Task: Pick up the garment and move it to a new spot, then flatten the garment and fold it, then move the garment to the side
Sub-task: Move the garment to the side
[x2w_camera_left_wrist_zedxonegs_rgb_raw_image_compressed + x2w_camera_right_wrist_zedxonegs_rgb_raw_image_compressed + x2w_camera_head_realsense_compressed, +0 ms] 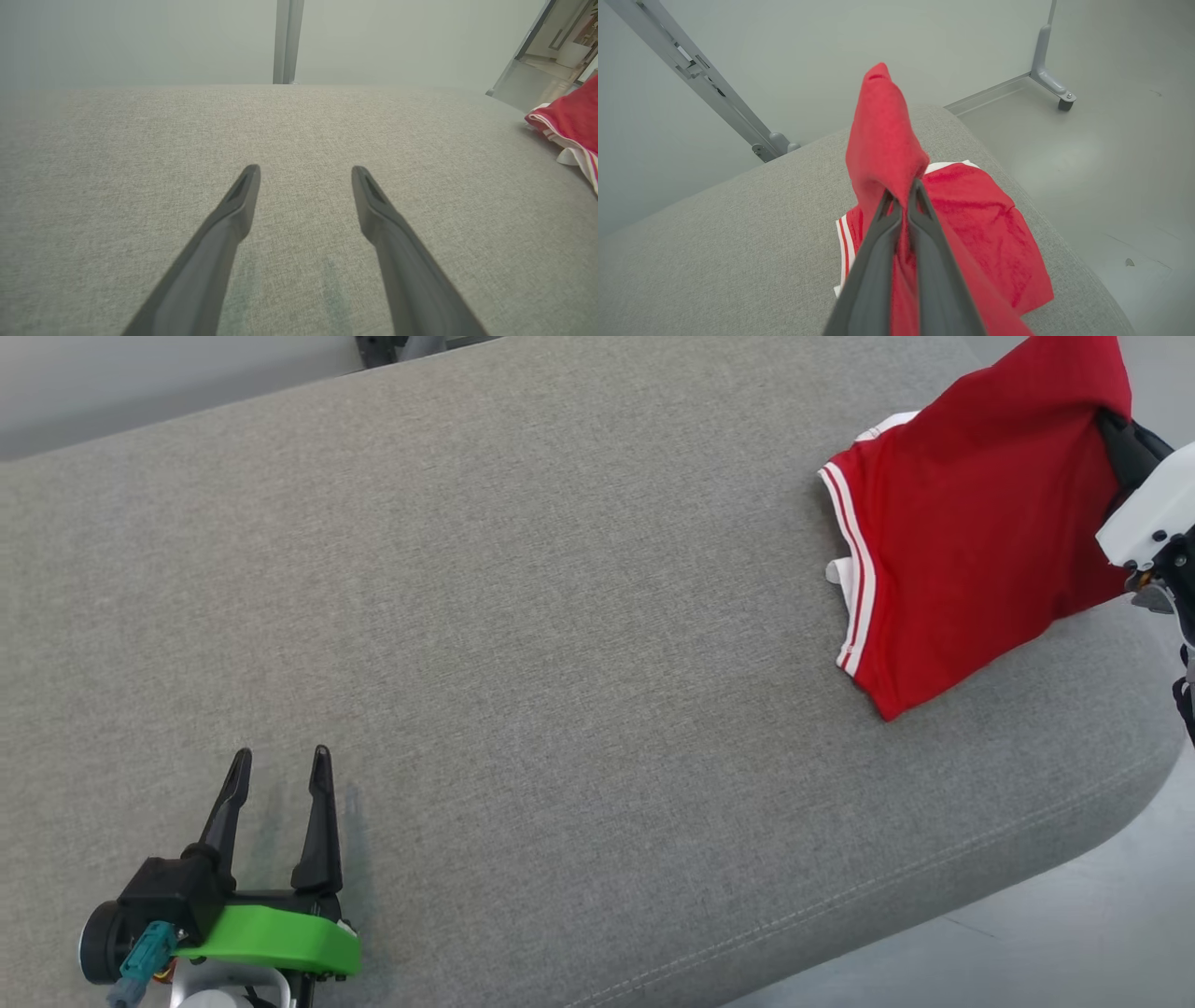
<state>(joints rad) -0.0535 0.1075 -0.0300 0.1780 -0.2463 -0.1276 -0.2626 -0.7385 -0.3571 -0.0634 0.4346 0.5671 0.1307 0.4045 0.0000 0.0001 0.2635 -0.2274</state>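
Observation:
The garment (971, 523) is red cloth with white stripes along one hem, lying at the far right end of the grey cushion (560, 663) with one edge lifted. My right gripper (903, 198) is shut on a raised fold of the garment (882, 140), which stands up above the fingertips. In the head view the right gripper (1120, 439) reaches in from the right edge, its tips hidden in the cloth. My left gripper (280, 770) stands open at the lower left, low over bare cushion, nothing between its fingers (243, 196). The garment (570, 121) shows at the left wrist view's right edge.
The cushion's rounded right end (1120, 803) drops to pale floor (1074, 933) close beside the garment. A grey frame leg on a caster (1055, 88) stands on the floor beyond. A slanted metal bar (714, 98) rises behind the cushion.

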